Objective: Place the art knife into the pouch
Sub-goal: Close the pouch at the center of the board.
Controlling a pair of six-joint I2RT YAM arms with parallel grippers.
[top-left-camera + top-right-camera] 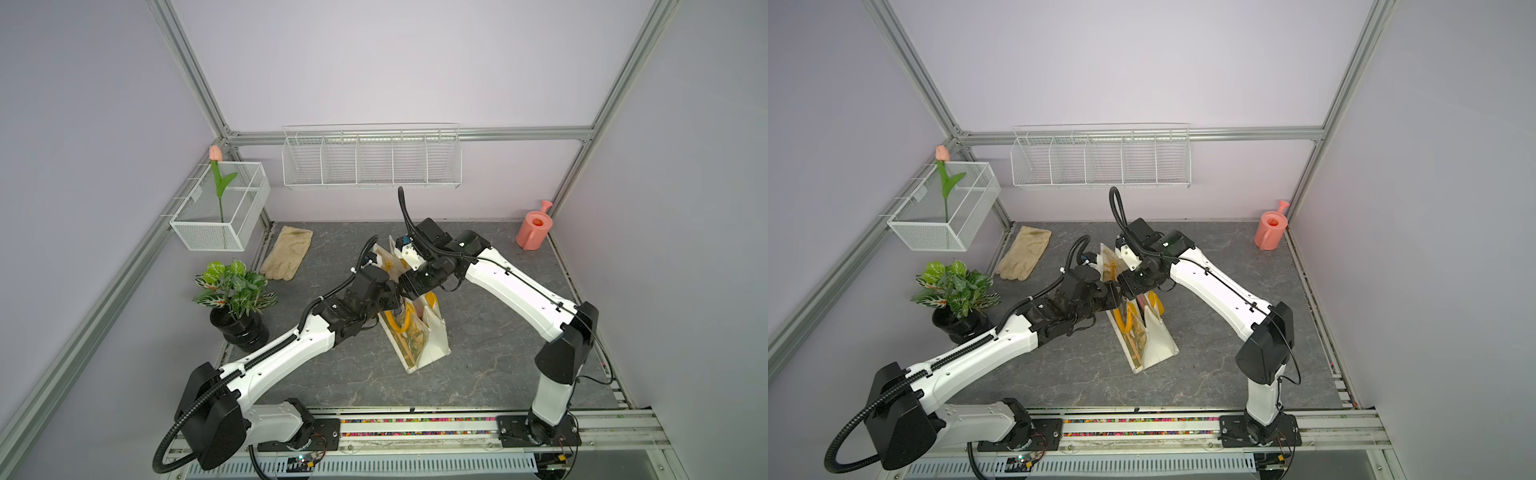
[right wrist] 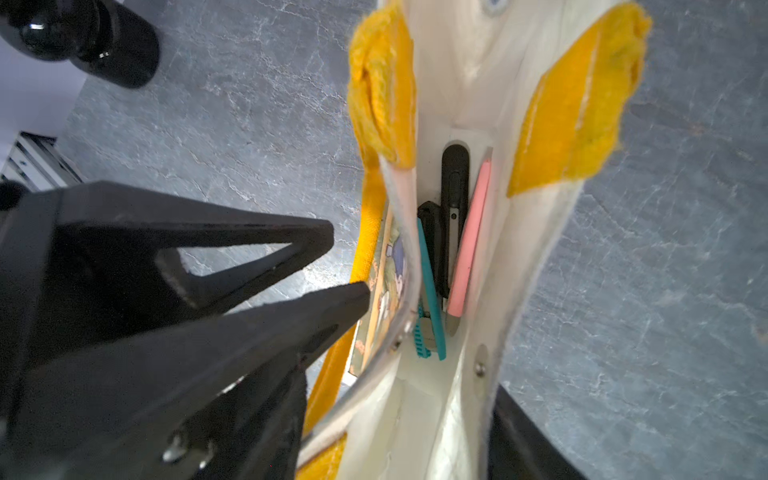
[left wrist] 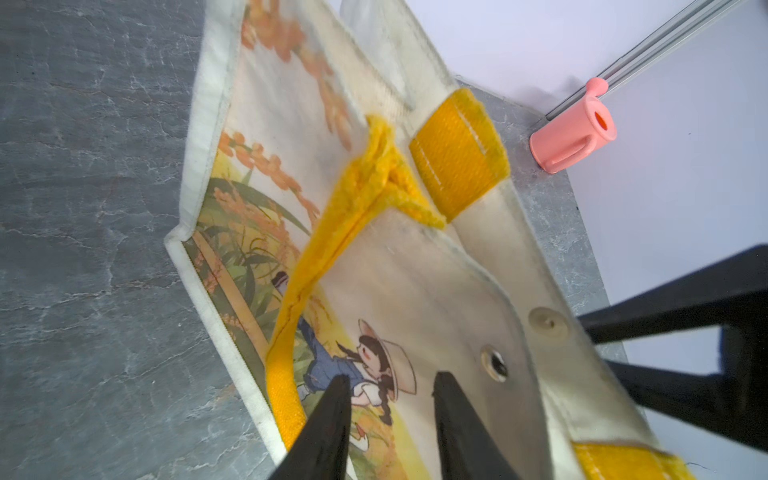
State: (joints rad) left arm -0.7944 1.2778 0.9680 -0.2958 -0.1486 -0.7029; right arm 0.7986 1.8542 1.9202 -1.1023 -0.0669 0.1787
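The pouch (image 1: 432, 340) (image 1: 1158, 340) stands upright mid-table, its mouth spread, yellow handles (image 2: 573, 104) flopped outward. Down inside it (image 2: 478, 62) lie several slim tools: black, pink and teal. My right gripper (image 2: 399, 382) hovers over the mouth, jaws apart on either side of the rim, holding nothing. My left gripper (image 3: 392, 382) sits against the printed outer wall (image 3: 374, 291), fingers apart; one fingertip (image 2: 357, 295) touches that wall. In both top views the two grippers meet above the pouch's rim.
A potted plant (image 1: 235, 291) stands left of the left arm. A tan glove (image 1: 286, 257) lies at the back left, a pink watering can (image 1: 534, 230) (image 3: 573, 133) in the back right corner. A mesh basket with a tulip (image 1: 220, 216) and a wire rack (image 1: 370, 162) hang on the walls.
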